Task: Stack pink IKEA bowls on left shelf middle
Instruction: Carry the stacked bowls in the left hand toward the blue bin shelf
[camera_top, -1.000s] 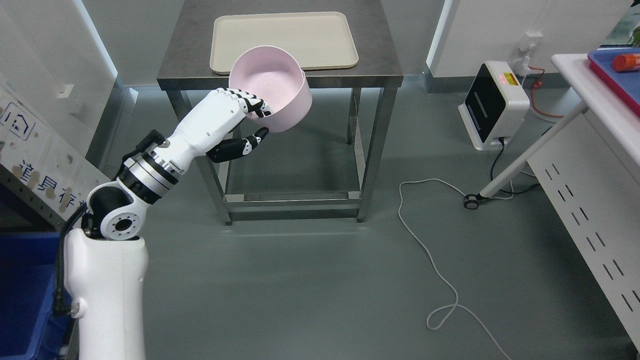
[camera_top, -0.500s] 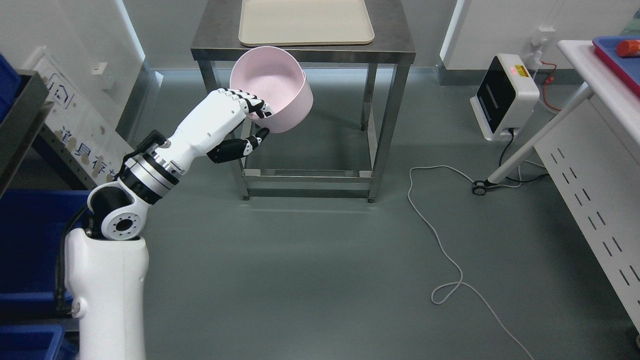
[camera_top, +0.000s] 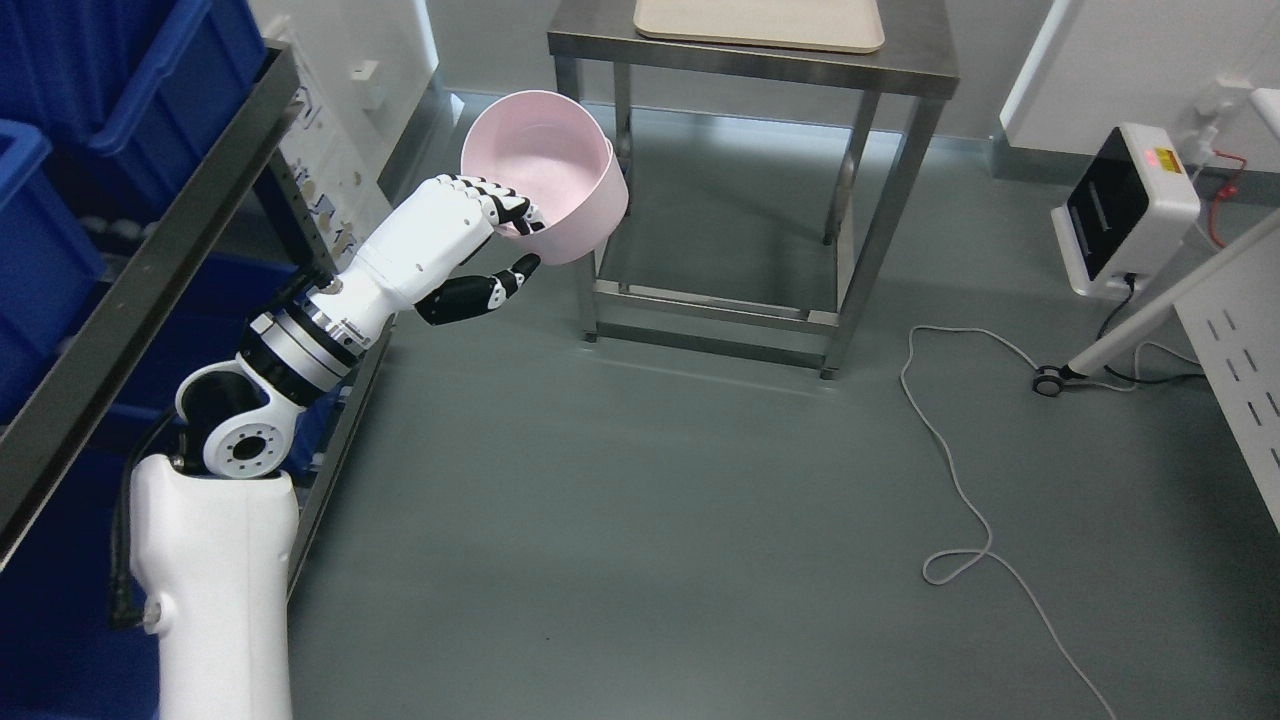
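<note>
Your left hand (camera_top: 478, 235) is pinching the near rim of the pink bowl (camera_top: 546, 175): the fingers (camera_top: 505, 208) curl over the rim into the bowl and the thumb (camera_top: 480, 293) sits below, against its outer wall. You hold the bowl in the air, tilted so its opening faces up and toward you, above the grey floor (camera_top: 650, 500). To your left stands the dark metal shelf (camera_top: 150, 270) with blue bins (camera_top: 110, 90) on it; the bowl is just right of its frame. To the right and farther off is the steel desk (camera_top: 760, 55) carrying a beige tray (camera_top: 760, 25). A white cable (camera_top: 960, 470) trails across the floor on the right.
</note>
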